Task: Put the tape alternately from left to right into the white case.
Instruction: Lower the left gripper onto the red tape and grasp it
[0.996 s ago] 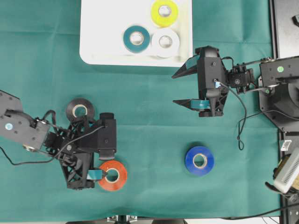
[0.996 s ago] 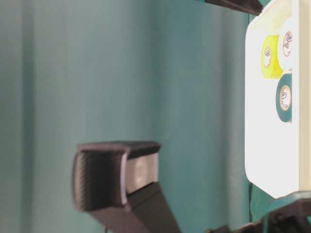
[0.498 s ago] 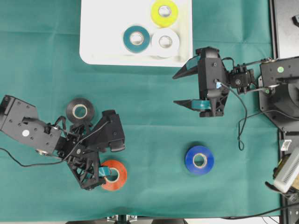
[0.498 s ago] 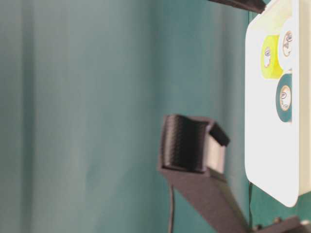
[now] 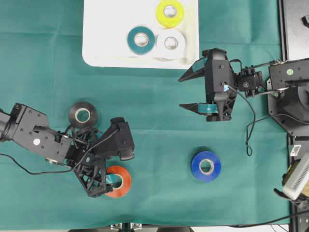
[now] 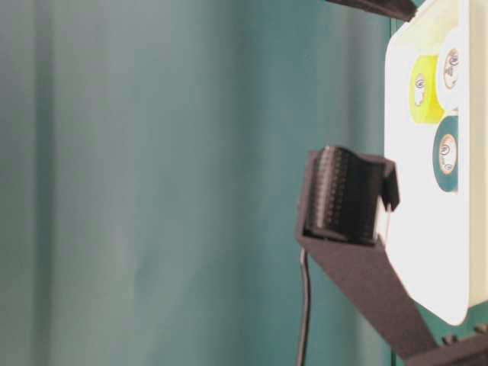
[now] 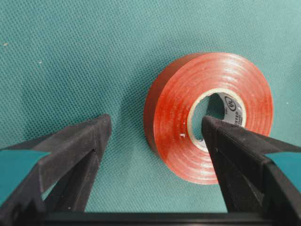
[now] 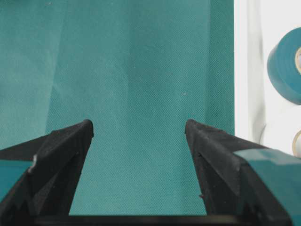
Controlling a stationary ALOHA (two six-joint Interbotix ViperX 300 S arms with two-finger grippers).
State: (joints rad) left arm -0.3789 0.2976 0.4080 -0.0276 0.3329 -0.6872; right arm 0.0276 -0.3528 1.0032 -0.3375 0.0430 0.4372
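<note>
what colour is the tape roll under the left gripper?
Red tape roll with a pale core; clearest in the left wrist view, lying on the green cloth between the open left gripper fingers.

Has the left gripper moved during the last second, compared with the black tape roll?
Yes. In the overhead view the left gripper has turned and come down near the fixed black tape roll, its open jaws now straddling the red roll.

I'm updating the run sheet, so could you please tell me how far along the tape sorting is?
Half done: the yellow roll, teal roll and white roll lie in the white case. In hand: the left gripper is open at the red roll, one finger in its core, not yet closed. Left: the red, black roll and blue roll on the cloth. The right gripper hangs open, empty.
</note>
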